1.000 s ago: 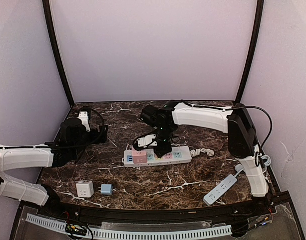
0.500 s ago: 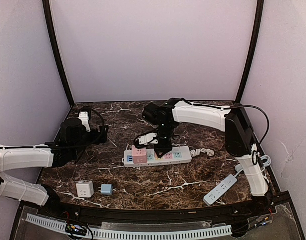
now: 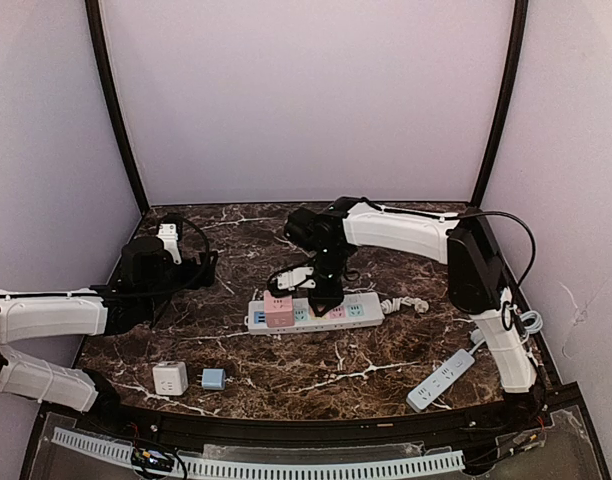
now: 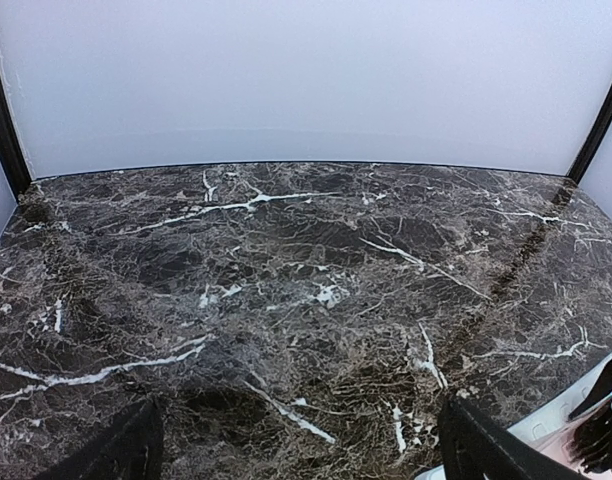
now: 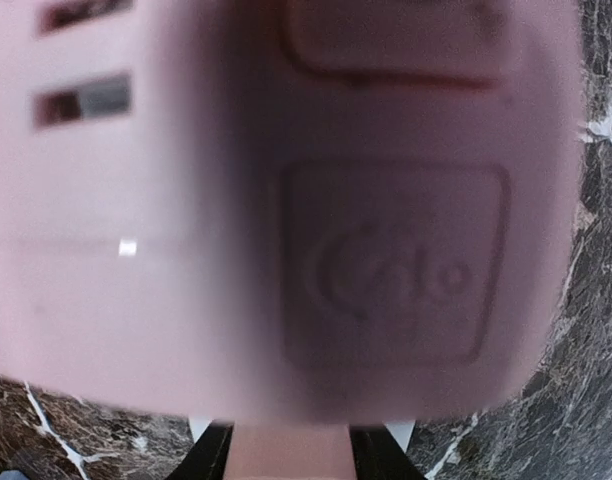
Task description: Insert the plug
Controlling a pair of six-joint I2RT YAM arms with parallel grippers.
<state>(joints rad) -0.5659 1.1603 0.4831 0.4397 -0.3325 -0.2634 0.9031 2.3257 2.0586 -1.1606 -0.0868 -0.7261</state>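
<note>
A dark marble table [image 3: 286,360] veined in white sits inside pale lilac walls [image 3: 306,100]. At its centre a coloured power strip [image 3: 358,311] lies flat, running from 9 to 3 o'clock. It is the only thing here that holds anything. A pink plug [image 3: 279,312], a chunky block, stands on its sockets near the 9 o'clock end, beside a blue section. Whether its pins are fully home cannot be told. The rest of the strip's face shows no other block. A white cable [image 3: 406,303] trails from the strip's 3 o'clock end. The right gripper [image 3: 323,300] points down at the strip just to the 3 o'clock side of the plug. In the right wrist view the plug fills the frame as a blur, with slots at its upper left. Those jaws stand partly open, and they grip nothing; whether they are moving cannot be told. The left gripper [image 4: 306,448] hovers at 9 to 10 o'clock on the table, its fingers [image 4: 134,450] spread wide with only bare marble between them. At 7 o'clock a white cube adapter [image 3: 169,378] and a small blue plug [image 3: 213,378] sit just beside each other. At 4 o'clock lies a white power strip [image 3: 441,378], set at a slant.
</note>
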